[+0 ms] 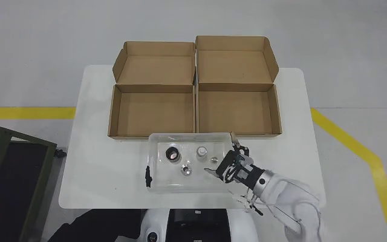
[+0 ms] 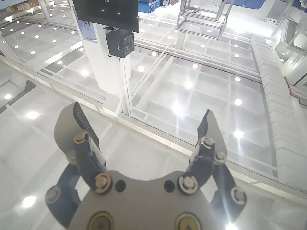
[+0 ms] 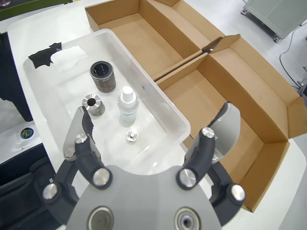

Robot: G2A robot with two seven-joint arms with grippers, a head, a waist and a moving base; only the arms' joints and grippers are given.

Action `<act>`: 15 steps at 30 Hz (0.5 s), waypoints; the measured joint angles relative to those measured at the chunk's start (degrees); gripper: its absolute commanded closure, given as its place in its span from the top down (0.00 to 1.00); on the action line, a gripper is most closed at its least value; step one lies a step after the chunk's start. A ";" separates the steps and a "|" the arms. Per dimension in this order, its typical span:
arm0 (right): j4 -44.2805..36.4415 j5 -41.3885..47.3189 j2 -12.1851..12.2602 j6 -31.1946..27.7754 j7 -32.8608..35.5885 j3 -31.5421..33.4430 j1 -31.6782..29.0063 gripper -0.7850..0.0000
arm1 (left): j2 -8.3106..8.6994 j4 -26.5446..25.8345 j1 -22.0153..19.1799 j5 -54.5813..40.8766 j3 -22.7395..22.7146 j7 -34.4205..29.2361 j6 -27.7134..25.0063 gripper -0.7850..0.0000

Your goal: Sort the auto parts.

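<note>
A clear plastic bin [image 1: 181, 134] [image 3: 153, 89] near the table's front holds a dark cylindrical bearing [image 1: 173, 153] [image 3: 103, 77], a short metal collar [image 1: 187, 170] [image 3: 93, 103], a small white bottle [image 1: 202, 150] [image 3: 127, 107] and a tiny metal nut [image 1: 213, 160] [image 3: 131, 135]. My right gripper [image 1: 224, 160] [image 3: 155, 111] hovers open over the bin's right end with nothing between its fingers; the nut lies just beneath it. My left gripper [image 2: 142, 111] is open and empty, pointing up at the ceiling.
Two open cardboard boxes stand side by side behind the bin, the left box [image 1: 152, 112] [image 3: 153, 37] and the right box [image 1: 237, 111] [image 3: 215, 96], both bare inside. A scrap of black tape [image 1: 147, 176] [image 3: 45, 54] sticks on the bin's left end. The white table [image 1: 97, 151] has free room at left.
</note>
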 measured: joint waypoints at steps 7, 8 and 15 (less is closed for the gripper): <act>3.89 -0.26 0.02 -2.75 3.75 -5.20 5.52 1.00 | 0.00 0.00 0.00 0.00 0.00 0.00 0.00 1.00; 4.37 0.07 0.01 -3.05 4.27 -5.65 6.16 1.00 | 0.00 0.00 0.00 0.00 0.00 0.00 0.00 1.00; 7.85 4.31 0.08 -4.49 7.70 -7.31 9.84 1.00 | 0.00 0.00 0.00 0.00 0.00 0.00 0.00 1.00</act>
